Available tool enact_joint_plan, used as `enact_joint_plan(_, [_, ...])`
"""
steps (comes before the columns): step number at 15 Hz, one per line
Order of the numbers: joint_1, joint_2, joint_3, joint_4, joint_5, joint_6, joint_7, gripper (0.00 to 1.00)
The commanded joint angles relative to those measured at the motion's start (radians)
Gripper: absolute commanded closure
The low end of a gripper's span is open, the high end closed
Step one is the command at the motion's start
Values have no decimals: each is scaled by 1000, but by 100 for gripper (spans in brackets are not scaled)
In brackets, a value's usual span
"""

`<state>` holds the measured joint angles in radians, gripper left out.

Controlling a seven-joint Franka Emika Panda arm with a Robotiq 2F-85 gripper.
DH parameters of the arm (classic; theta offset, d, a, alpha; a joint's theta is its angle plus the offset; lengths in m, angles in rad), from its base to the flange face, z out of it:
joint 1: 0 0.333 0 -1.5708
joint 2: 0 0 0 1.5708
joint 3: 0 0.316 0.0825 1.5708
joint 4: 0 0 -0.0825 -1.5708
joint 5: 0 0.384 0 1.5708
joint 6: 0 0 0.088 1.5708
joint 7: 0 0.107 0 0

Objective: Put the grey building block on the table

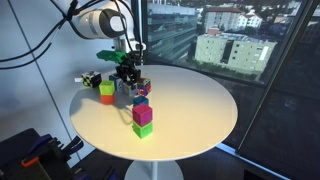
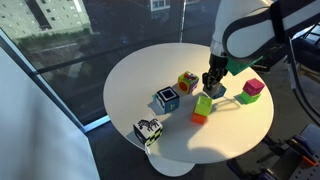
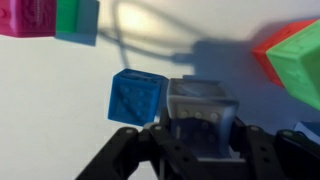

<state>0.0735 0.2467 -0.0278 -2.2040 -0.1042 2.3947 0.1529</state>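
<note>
Grey building block (image 3: 200,105) low in the wrist view, pinched between the fingers of the gripper (image 3: 202,128), jaws narrowed to block width and pressed on both sides, so judged held. Clear above the table (image 3: 60,120), not resting on it. Just beside the block, blue cube (image 3: 135,95), close to one finger. Farther out, magenta cube (image 3: 25,18) with a green cube (image 3: 75,14) next to it at one edge, and red and green blocks (image 3: 290,55) at the opposite edge. In both exterior views, gripper (image 1: 130,78) (image 2: 212,86) low over the white top, between the coloured stacks. Step in hand, as a judgement: set down and release. Lower straight and slowly, keep the block level so the bottom face lands flat, and stop on contact without pressing. Open gently and no wider than needed, since the finger on the blue cube's side could shove it. Then lift vertically, with no sideways drift, to avoid dragging the block or clipping the neighbours.
</note>
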Motion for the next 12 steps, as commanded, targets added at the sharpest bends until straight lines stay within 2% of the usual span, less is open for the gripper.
enact_joint_plan(1, [19,22,-2,11,-57,-2,67,73])
enact_joint_plan(8, [29,83,-10,8,-88,43,91,73])
enact_joint_plan(9, [29,87,-10,6,-85,46,87,36])
enact_joint_plan(10, [30,91,-11,5,-85,51,86,22])
enact_joint_plan(12, [30,94,-12,3,-83,53,84,7])
